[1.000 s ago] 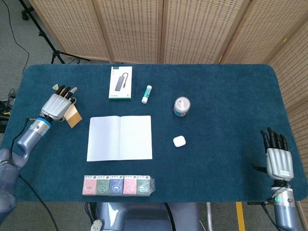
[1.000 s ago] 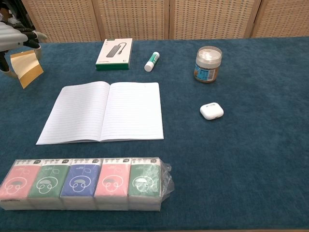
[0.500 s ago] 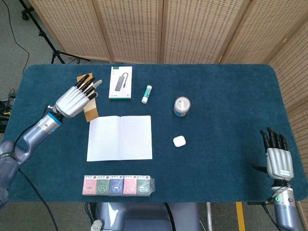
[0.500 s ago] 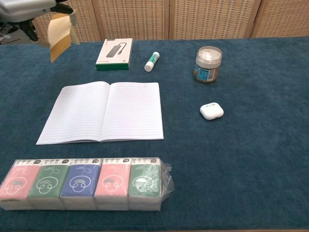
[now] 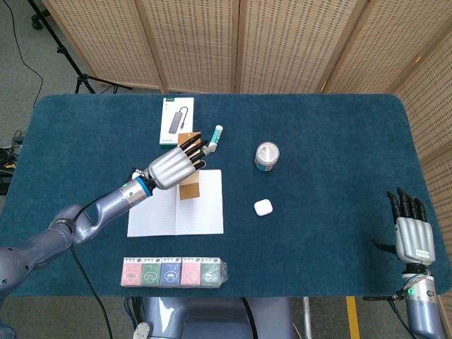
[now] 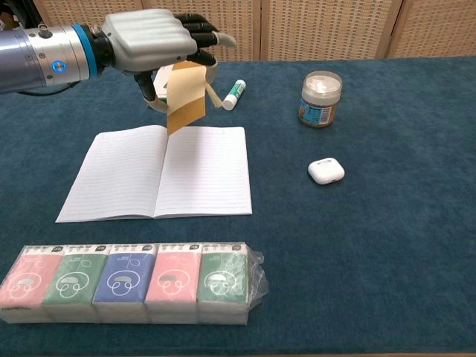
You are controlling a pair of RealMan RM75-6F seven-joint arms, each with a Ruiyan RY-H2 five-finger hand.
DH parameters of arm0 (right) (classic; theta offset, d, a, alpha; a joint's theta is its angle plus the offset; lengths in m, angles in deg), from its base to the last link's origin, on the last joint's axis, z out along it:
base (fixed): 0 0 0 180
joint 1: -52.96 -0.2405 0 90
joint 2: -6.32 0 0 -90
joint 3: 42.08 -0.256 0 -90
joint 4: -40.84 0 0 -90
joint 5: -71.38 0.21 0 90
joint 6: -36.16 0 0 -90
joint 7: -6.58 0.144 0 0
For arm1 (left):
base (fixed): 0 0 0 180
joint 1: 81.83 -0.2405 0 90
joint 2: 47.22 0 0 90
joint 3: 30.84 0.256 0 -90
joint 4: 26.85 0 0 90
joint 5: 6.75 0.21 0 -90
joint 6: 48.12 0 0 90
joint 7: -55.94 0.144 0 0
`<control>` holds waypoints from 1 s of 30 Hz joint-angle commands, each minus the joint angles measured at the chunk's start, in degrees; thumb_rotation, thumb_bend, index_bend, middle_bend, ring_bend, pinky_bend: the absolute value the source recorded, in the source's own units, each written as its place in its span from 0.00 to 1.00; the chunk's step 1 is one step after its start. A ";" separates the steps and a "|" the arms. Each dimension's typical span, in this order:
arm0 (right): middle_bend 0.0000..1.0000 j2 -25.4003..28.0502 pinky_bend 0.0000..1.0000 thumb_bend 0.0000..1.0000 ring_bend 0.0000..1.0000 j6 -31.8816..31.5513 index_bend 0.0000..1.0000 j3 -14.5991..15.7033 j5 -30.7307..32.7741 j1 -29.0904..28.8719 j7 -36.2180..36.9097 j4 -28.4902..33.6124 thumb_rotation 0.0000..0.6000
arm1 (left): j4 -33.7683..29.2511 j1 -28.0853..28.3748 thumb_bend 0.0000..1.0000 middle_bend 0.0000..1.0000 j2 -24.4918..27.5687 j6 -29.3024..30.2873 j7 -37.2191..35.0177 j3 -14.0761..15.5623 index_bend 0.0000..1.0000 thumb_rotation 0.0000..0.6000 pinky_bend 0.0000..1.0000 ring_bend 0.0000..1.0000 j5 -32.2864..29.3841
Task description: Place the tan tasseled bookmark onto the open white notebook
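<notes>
The left hand (image 6: 149,41) holds the tan bookmark (image 6: 185,97) in the air above the open notebook (image 6: 160,172). It is not put down yet, so letting go is left.

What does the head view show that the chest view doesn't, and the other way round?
Only the head view shows the right robot hand, open and idle at the table's near right corner, plus most of the green-edged box, which the left robot hand largely hides in the chest view. Only the chest view shows the bookmark hanging clear above the notebook. Both show the left robot hand holding the bookmark, the jar, earbud case and tissue packs.
</notes>
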 commanded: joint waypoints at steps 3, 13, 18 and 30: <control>0.00 -0.04 0.00 0.00 0.00 -0.20 0.00 0.08 -0.28 0.00 -0.12 0.14 1.00 | -1.89 -0.59 0.10 0.00 -0.81 -2.30 1.02 0.16 0.65 1.00 0.00 0.00 -1.22; 0.00 -0.06 0.00 0.00 0.00 0.38 0.00 0.06 0.12 -0.16 -0.15 -0.05 1.00 | -2.62 -2.28 0.10 0.00 -2.06 -2.96 0.45 3.29 0.62 1.00 0.00 0.00 1.12; 0.00 0.11 0.00 0.00 0.00 0.33 0.00 0.00 0.16 -0.11 0.08 0.07 1.00 | -3.92 -2.85 0.10 0.00 -2.12 -2.64 0.01 4.73 0.60 1.00 0.00 0.00 2.72; 0.00 0.30 0.00 0.00 0.00 0.32 0.00 0.13 0.10 0.00 0.27 0.19 1.00 | -4.54 -3.08 0.10 0.00 -1.21 -3.61 2.95 5.31 0.59 1.00 0.00 0.00 3.92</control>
